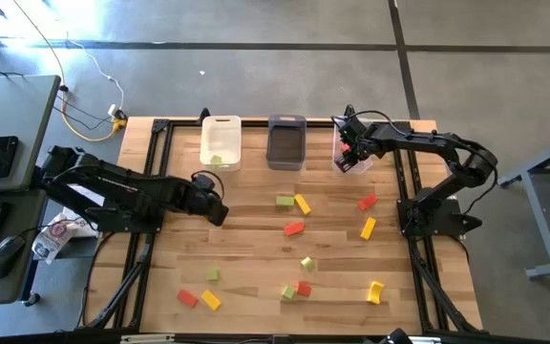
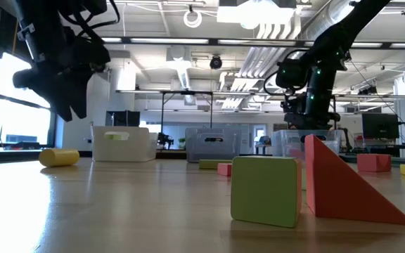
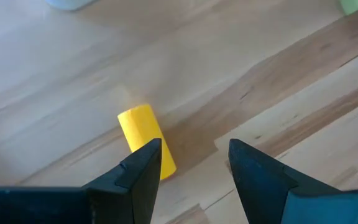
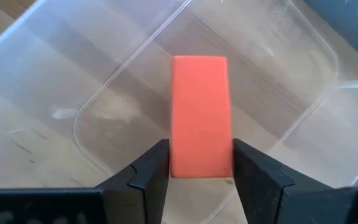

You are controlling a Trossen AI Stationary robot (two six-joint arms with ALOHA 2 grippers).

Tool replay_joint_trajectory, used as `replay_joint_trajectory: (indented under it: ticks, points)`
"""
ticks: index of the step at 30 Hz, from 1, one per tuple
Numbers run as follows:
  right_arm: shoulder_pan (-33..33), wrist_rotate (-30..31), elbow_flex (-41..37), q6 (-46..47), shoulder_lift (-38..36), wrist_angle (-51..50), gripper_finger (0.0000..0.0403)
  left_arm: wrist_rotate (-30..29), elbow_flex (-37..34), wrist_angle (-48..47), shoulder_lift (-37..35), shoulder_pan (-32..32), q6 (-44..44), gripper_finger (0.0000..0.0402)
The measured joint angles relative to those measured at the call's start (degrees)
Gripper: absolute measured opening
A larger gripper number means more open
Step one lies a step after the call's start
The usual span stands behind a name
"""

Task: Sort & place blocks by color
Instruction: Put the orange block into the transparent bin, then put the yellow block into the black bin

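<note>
My right gripper (image 4: 201, 168) is over the clear bin (image 1: 354, 158) at the table's far right, shut on a red bar-shaped block (image 4: 199, 115). My left gripper (image 3: 194, 168) hangs open above the table's left middle, pointing steeply down. A yellow cylinder block (image 3: 143, 140) lies on its side on the wood just beside one of its fingertips, untouched. Loose red, yellow and green blocks (image 1: 294, 228) lie over the middle and near part of the table. A green block (image 1: 217, 161) rests inside the white bin (image 1: 221, 141). My right gripper pinches the red block between its two fingers by its two long sides (image 4: 179, 158), at the end nearest the wrist. The fingers come from above, pointing steeply down, and the block sticks out beyond them over the clear bin's floor (image 4: 123, 124). Whether it touches that floor I cannot tell.
A dark grey bin (image 1: 286, 141) stands between the white and clear bins along the far edge. A green cube (image 2: 266, 190) and a red wedge (image 2: 343, 190) sit near the front edge. Black frame rails (image 1: 151, 239) run along both table sides.
</note>
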Motion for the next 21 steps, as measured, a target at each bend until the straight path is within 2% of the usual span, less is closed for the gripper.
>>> replay_joint_trajectory:
  ticks: [7,16,21]
  points:
    - [0.0,1.0,2.9,-1.0,0.0,-3.6,0.0172,0.4,0.0,-0.7,2.9,-0.1,-3.2,0.0174]
    - [0.6,0.7,9.6,-1.1,0.0,-11.1,0.0157,0.3,0.0,-3.6,6.0,0.0,-9.5,0.0174]
    - [0.6,0.7,13.1,-1.2,0.0,-14.0,0.0151,0.8,0.0,-2.9,8.9,0.0,-10.3,0.0174]
